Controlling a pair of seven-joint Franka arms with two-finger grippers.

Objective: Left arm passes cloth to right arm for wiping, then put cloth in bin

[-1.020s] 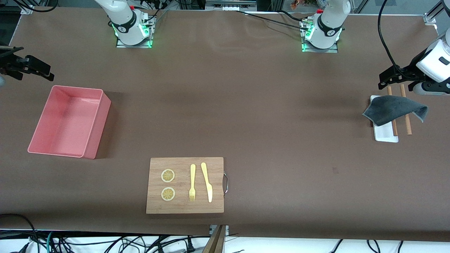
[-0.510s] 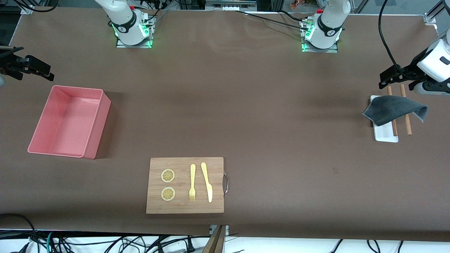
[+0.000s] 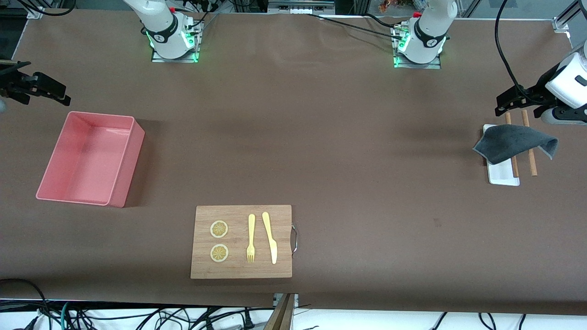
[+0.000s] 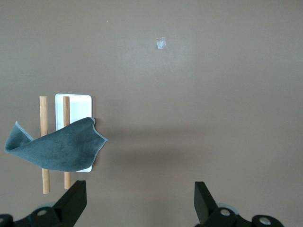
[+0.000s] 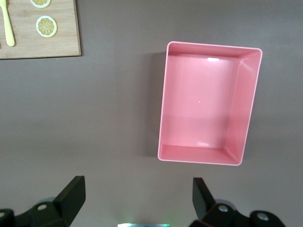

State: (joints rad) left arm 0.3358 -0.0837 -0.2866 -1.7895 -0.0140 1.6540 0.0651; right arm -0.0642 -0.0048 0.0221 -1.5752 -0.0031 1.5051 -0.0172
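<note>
So the left gripper [image 3: 513, 104] is hanging in the air with its fingers [image 4: 73, 202] spread wide and nothing between them, sitting just off the cloth [image 3: 514, 144] at the left arm's end of the table, not touching it. The cloth itself is a rumpled dark grey thing draped over two wooden sticks [image 3: 530, 156] and partly over a small flat white tray [image 3: 502, 175], so it's propped up a bit rather than lying flat on the table [image 3: 348, 146]. Looks to me like this is the very first step, the pickup, and it hasn't happened yet. Next move probably means getting over the cloth, coming down on a raised fold and pinching only fabric, because catching a stick or nudging the tray along with it seems like the obvious way to mess it up. Way off from the cloth, at the right arm's end, the right gripper [image 3: 39, 89] is waiting, fingers [image 5: 71, 198] apart and empty too, up in the air beside the bin [image 3: 124, 181]. The pink bin has nothing in it. Between the cloth and the bin, nearer the front camera than the cloth, there's a wooden cutting board [image 3: 240, 270] with a fork [image 3: 251, 238], a knife [image 3: 269, 237] and two lemon slices [image 3: 219, 229], so that's presumably where the wiping goes later.
</note>
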